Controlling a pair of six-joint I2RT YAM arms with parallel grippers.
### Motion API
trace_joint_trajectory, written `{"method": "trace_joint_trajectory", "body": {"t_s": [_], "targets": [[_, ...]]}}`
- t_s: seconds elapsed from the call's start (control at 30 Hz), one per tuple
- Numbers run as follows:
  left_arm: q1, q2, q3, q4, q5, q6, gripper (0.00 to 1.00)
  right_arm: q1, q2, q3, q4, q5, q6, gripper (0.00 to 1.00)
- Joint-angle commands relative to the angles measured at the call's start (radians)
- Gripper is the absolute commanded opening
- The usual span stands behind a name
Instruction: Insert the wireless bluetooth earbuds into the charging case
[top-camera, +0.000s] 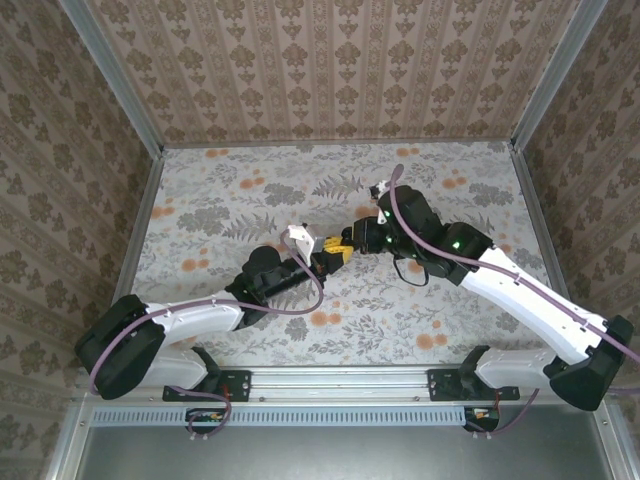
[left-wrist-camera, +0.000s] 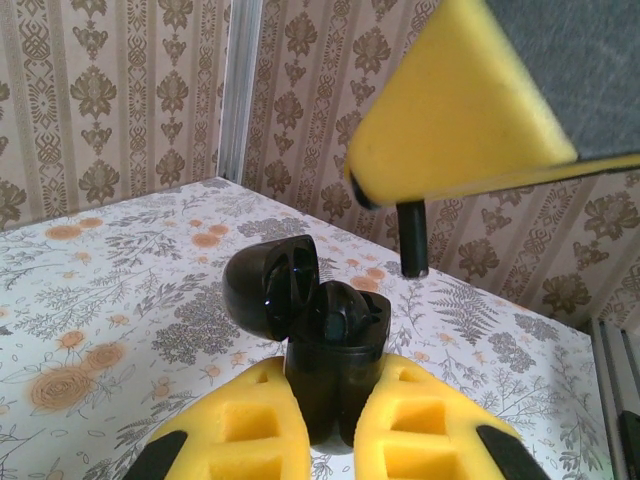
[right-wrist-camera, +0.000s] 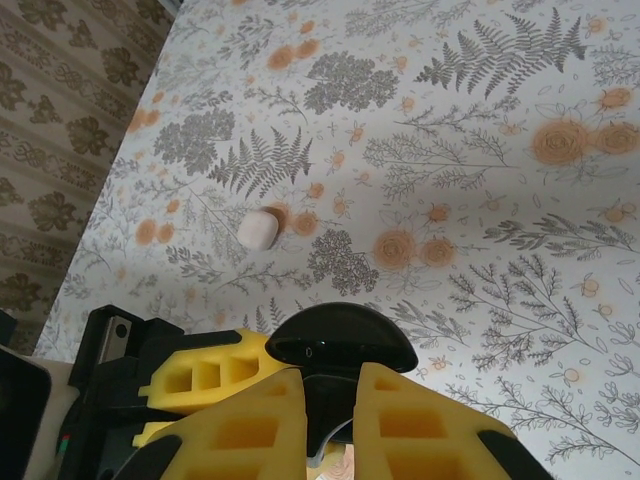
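The black charging case (left-wrist-camera: 335, 375) stands upright with my left gripper (left-wrist-camera: 335, 405) shut on its body. Its lid (left-wrist-camera: 262, 290) is swung open to the left. One earbud (left-wrist-camera: 347, 312) sits in the case's top. Just above and to the right, my right gripper's yellow finger (left-wrist-camera: 450, 110) hangs over the case, and the black stem of the other earbud (left-wrist-camera: 412, 240) sticks down from it. In the right wrist view my right gripper (right-wrist-camera: 330, 410) is shut on a dark piece just above the open lid (right-wrist-camera: 340, 340). Both grippers (top-camera: 335, 250) meet at the table's middle.
A small white rounded object (right-wrist-camera: 257, 229) lies on the flowered tablecloth (right-wrist-camera: 480, 150) beyond the case. Patterned walls (top-camera: 330, 60) enclose the table on three sides. A metal rail (top-camera: 340, 380) runs along the near edge by the arm bases.
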Motion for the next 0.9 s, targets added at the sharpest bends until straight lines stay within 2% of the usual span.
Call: {"method": "trace_joint_trajectory", "body": {"t_s": [0.0, 0.4, 0.87], "targets": [[-0.007, 0.004, 0.022, 0.039, -0.008, 0.0, 0.0, 0.019, 0.014, 0.033, 0.007, 0.056, -0.028, 0.13], [-0.008, -0.003, 0.023, 0.043, -0.007, -0.005, 0.0, 0.05, 0.022, 0.015, 0.022, 0.152, -0.07, 0.12], [-0.008, 0.016, 0.027, 0.099, -0.005, -0.051, 0.0, 0.052, 0.026, -0.036, 0.098, 0.179, -0.074, 0.12]]}}
